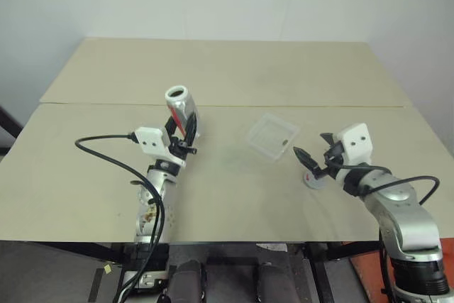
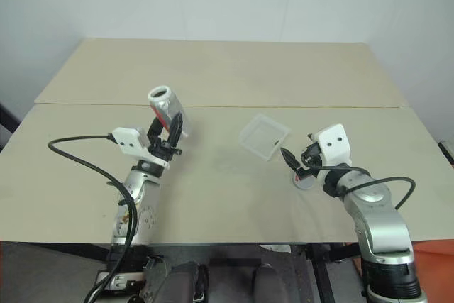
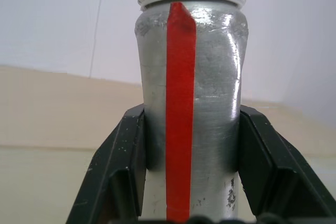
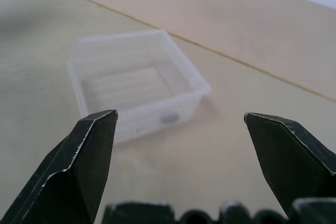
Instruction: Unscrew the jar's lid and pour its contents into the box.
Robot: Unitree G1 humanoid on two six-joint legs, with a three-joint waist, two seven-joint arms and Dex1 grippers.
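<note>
In left tool (image 1: 183, 127): jar (image 1: 181, 108), open mouth tilted up, lidless.

We see soft, even, bright light; the table (image 1: 227, 76) shows faint shadows only. Glare streaks the jar (image 3: 191, 103); the box (image 4: 134, 85) looks blurred.

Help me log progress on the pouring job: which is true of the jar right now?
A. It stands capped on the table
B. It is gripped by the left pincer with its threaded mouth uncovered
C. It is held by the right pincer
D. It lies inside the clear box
B: the left pincer clamps the jar, whose threaded white mouth is bare.
</note>
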